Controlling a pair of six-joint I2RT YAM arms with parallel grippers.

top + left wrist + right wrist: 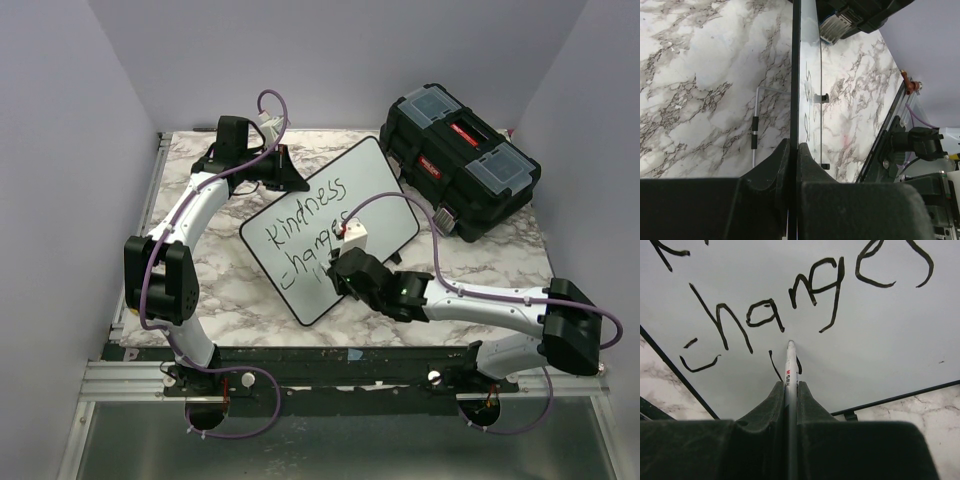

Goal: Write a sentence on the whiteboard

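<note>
sentence (790,295): 2 lines done, 3rd barely started | L gripper (794,150) pinches whiteboard (372,188) edge nr far bench (225,290) edge | R gripper (790,388) pinches marker (790,365)

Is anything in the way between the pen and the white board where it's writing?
No, nothing visible is. The marker held in the right end effector has its tip right at the whiteboard, just under the sentence, and the white space beside the tip has only pen strokes on it.
</note>
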